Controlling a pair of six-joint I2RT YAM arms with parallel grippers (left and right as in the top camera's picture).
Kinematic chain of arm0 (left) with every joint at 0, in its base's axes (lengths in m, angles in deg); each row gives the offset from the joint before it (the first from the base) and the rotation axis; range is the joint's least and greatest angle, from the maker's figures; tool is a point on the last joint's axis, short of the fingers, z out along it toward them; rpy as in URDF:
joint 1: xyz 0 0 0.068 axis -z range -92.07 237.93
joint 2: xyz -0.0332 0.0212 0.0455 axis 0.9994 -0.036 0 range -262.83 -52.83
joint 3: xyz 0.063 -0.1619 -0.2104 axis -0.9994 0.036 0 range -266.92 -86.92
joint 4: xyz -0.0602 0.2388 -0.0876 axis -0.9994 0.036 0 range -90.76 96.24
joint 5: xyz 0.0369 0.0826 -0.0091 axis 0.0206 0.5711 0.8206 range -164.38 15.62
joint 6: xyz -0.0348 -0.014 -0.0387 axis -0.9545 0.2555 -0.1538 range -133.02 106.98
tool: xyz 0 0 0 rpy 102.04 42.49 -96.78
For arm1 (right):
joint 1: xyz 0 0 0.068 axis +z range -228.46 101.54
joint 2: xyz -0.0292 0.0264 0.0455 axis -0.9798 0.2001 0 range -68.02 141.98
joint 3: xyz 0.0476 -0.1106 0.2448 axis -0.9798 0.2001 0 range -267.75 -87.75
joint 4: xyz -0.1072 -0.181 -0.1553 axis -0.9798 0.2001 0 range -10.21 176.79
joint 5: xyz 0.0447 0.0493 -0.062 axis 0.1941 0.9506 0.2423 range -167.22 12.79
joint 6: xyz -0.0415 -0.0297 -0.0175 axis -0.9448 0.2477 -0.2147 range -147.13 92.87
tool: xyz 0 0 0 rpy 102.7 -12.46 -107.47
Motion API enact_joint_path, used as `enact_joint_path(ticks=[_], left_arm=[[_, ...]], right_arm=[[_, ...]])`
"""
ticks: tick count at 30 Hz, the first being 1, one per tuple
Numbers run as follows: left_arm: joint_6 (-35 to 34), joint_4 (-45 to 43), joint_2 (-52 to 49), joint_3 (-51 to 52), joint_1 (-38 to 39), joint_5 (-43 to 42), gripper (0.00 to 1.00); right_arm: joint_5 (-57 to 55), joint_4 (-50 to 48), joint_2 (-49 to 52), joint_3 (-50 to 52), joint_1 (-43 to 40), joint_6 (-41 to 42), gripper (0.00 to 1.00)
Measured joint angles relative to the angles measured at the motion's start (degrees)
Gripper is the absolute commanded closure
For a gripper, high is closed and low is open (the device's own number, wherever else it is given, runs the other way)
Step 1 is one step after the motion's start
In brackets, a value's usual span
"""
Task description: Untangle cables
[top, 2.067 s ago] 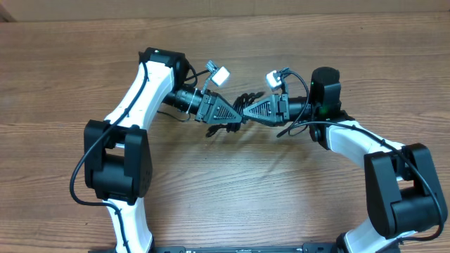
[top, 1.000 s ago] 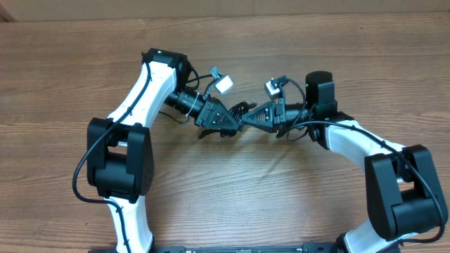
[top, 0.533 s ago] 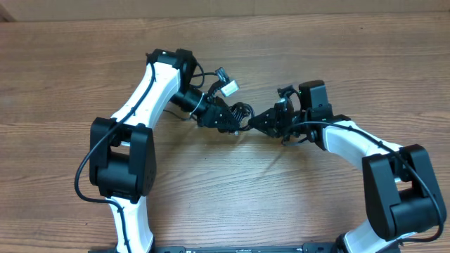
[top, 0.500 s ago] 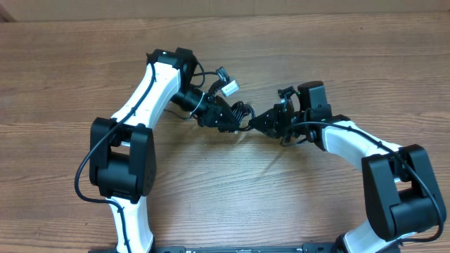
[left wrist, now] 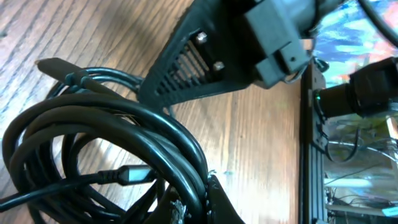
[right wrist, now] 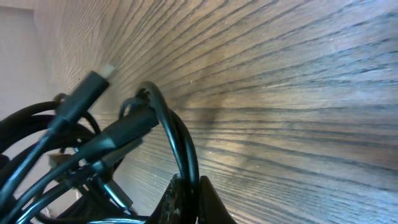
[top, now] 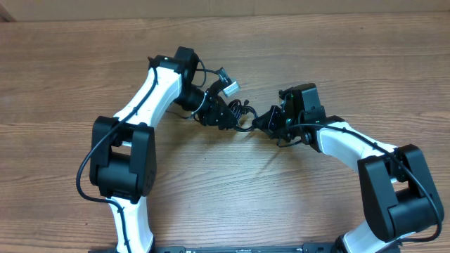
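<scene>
My left gripper [top: 226,119] is pinched tight on the coiled bundle of thin black flexible cables [top: 242,111]. My right gripper [top: 263,122] pinches a loop of it from the opposite side. The tangle sits between them, over the brown wood-grain table [top: 225,190].

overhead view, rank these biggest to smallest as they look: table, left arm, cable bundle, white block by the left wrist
1. table
2. left arm
3. cable bundle
4. white block
The bundle is partly hidden, yet still shows more than the block.
</scene>
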Motion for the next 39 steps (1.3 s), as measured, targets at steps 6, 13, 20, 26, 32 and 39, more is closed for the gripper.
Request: enact_joint_path(ticks=[6, 13, 20, 26, 32, 39], left_arm=[[-9.22, -5.95, 0.0, 1.4, 0.0, 5.27, 0.96], [-25.2, -8.66, 0.17, 1.38, -0.15, 19.04, 0.96], [-34.07, -8.57, 0.52, 1.38, -2.45, 26.71, 0.96], [-39.17, -8.31, 0.55, 1.38, -4.87, 32.74, 0.96], [-41.2, -8.09, 0.55, 1.38, -6.08, 34.77, 0.96], [-41.42, -7.96, 0.55, 1.38, -6.05, 35.36, 0.96]], right_arm=[[-0.87, 0.2, 0.26, 0.0, 0.0, 0.04, 0.96], [-1.27, 0.57, 0.33, 0.09, 0.0, 0.22, 0.96], [-2.32, 0.94, 0.33, 0.09, 0.0, 1.38, 0.96], [-4.31, 2.1, 0.33, 0.09, 0.04, 3.17, 0.96], [-4.98, 2.08, 0.35, 0.09, 0.04, 4.13, 0.96], [-5.14, 2.1, 0.35, 0.09, 0.04, 4.33, 0.96]])
